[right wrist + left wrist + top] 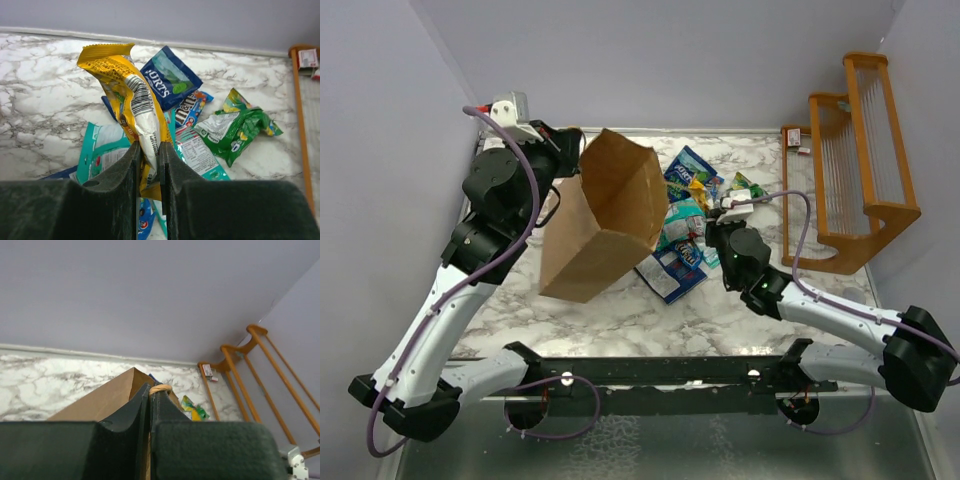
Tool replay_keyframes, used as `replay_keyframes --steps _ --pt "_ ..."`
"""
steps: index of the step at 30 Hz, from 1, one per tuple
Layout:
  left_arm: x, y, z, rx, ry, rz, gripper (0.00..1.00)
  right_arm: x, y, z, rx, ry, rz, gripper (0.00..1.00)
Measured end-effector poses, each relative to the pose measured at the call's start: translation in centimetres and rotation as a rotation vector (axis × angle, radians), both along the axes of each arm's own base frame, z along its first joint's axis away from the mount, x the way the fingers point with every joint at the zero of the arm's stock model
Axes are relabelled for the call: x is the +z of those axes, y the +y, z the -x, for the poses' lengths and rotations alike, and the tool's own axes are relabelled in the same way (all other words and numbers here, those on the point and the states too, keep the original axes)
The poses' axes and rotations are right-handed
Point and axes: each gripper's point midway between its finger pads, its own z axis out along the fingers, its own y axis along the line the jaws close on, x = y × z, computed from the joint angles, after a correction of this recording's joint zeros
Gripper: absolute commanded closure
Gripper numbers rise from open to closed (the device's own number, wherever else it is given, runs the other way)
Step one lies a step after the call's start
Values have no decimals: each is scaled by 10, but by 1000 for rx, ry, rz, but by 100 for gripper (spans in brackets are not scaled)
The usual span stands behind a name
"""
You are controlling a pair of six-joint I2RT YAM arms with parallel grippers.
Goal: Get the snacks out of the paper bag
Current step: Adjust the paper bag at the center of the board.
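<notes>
The marble-pattern table (620,310) carries everything. The left gripper (150,392) is clamped on the brown paper bag (605,215) and holds it lifted and tilted. The snacks (685,225) lie spilled beside it, so the task seems almost finished. The right gripper (148,160) pinches a yellow packet (132,90).

At the left gripper (150,396), the fingers are clamped on a handle (160,388) of the paper bag (605,215). The bag's tilted bulk blocks passage below and to the right. The wall (150,300) closes the far side.

At the right gripper (149,150), the fingers are closed on 1 yellow packet (131,95). The snack pile (200,150) covers the table directly ahead and beneath. Bare marble (40,100) gives passage ahead-left. A second open strip lies to the right, short of the orange rack (860,160), which stands well apart. Further left, the bag bars the way.
</notes>
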Motion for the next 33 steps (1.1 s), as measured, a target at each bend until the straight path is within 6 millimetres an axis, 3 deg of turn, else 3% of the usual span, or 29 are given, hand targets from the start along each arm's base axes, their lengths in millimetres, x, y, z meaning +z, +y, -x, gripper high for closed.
replay_keyframes --steps 4,7,10,14,17,19,26,33 --pt "23 -3 -7 5 -62 3 100 -12 1 -1 5 45 -31 97" --pt "20 -2 -10 13 -69 -11 100 -16 3 0 13 63 -46 97" --pt "-11 3 -10 33 -32 -39 100 -16 2 -1 12 65 -61 97" --pt "-78 21 -5 91 82 -106 100 -16 0 -3 5 66 -67 97" --pt "-106 37 8 130 128 -133 100 -17 0 -4 9 69 -71 97" --pt "-108 49 19 156 126 -133 100 -18 2 -4 18 74 -74 97" --pt "-80 82 45 244 50 -107 100 -31 10 -4 51 112 -75 97" --pt "-94 96 54 289 75 -123 100 -36 13 -2 66 137 -89 97"
